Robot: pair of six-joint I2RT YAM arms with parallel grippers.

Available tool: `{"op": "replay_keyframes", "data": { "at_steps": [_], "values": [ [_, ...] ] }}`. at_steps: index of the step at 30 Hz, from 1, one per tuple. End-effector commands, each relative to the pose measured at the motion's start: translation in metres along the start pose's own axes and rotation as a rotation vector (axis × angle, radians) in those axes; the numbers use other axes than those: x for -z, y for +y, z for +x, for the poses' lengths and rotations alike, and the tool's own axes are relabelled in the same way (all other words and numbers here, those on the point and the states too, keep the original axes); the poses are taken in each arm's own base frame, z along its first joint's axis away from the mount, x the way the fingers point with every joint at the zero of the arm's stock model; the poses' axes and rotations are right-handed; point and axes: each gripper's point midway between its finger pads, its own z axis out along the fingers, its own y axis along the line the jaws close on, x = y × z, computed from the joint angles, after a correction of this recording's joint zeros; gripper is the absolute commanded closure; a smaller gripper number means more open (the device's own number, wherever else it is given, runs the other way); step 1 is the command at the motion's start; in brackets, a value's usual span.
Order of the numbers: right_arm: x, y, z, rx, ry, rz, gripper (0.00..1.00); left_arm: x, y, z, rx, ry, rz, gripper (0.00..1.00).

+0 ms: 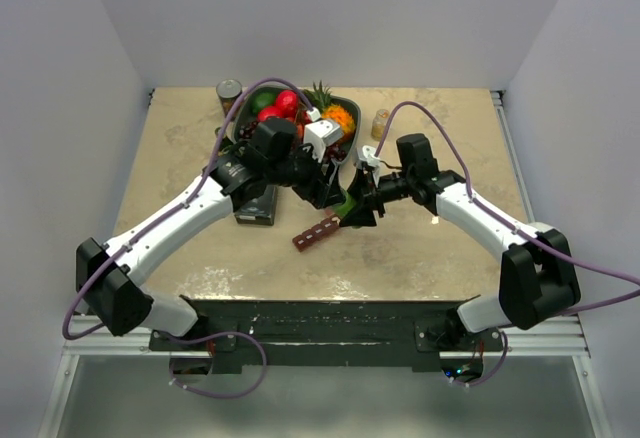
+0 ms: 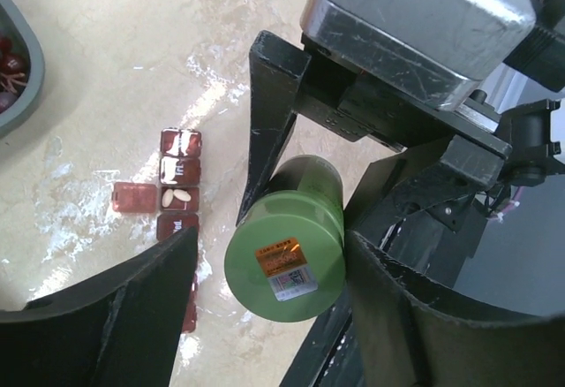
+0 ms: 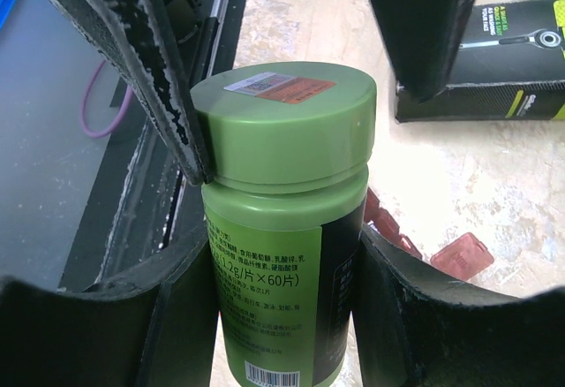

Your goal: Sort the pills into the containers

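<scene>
My right gripper [image 3: 281, 263] is shut on the body of a green pill bottle [image 3: 265, 272], holding it above the table at centre [image 1: 348, 203]. My left gripper [image 2: 274, 246] straddles the bottle's green cap [image 2: 284, 263], which carries an orange sticker. One finger touches the cap's side and the other stands clear of it. Under the bottle lies the dark red pill-organiser strip [image 2: 179, 170], the containers [image 1: 315, 235]. One compartment has its lid [image 2: 134, 198] flipped open and holds two pale pills [image 2: 178, 197].
A dark tray [image 2: 22, 87] of fruit stands at the back centre. A black-and-green box [image 1: 255, 206] lies left of the organiser under my left arm. A tin can [image 1: 229, 93] and a small jar [image 1: 380, 123] stand near the back edge.
</scene>
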Motion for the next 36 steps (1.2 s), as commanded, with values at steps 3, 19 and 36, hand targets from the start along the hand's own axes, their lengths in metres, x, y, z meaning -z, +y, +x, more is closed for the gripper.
{"op": "replay_keyframes", "data": {
  "at_steps": [3,19,36],
  "values": [
    [0.005,0.005,-0.030,0.105,-0.039,-0.006,1.00,0.003,-0.017,-0.006,-0.019,0.017,0.084,0.46],
    [0.005,0.023,-0.034,0.132,-0.064,-0.093,1.00,0.004,-0.043,0.018,-0.145,0.068,0.372,0.82],
    [0.002,0.039,-0.039,0.033,-0.136,-0.231,1.00,0.006,-0.005,0.036,-0.326,-0.021,0.264,0.50]
  ]
}}
